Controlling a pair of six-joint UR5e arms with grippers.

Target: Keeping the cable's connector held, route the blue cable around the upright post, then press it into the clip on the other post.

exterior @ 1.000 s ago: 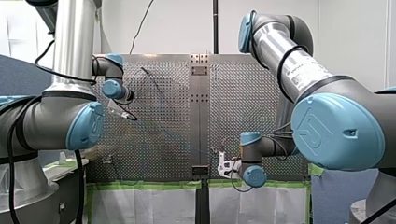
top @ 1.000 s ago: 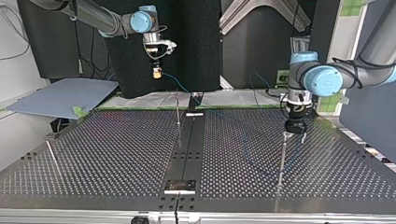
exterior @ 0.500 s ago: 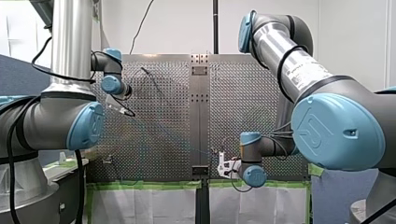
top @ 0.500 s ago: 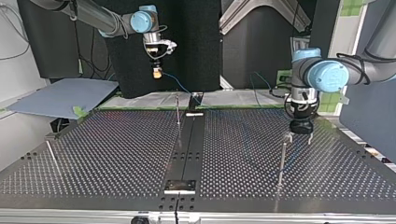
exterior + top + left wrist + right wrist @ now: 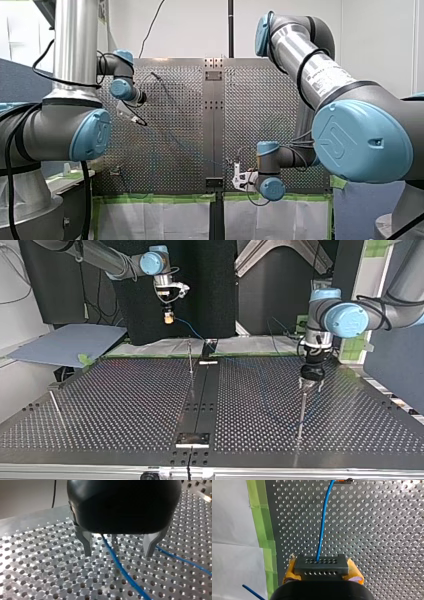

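My right tool (image 5: 322,568) is clamped on the black connector (image 5: 321,566), with its yellow pads (image 5: 290,571) on either side. In the top view it hangs raised over the far edge of the tabletop (image 5: 125,405), at that view's left. The blue cable (image 5: 323,522) leaves the connector's face and runs ahead over the perforated plate. My left tool (image 5: 118,553) is wide and holds nothing: its metal fingers (image 5: 86,542) stand apart and point down at the tabletop. The cable passes between them, just beside a thin post (image 5: 115,543) that also stands between them; whether cable and post touch I cannot tell. In the top view this tool sits right over the post's top, at the view's right; the middle post (image 5: 190,357) stands well apart from it
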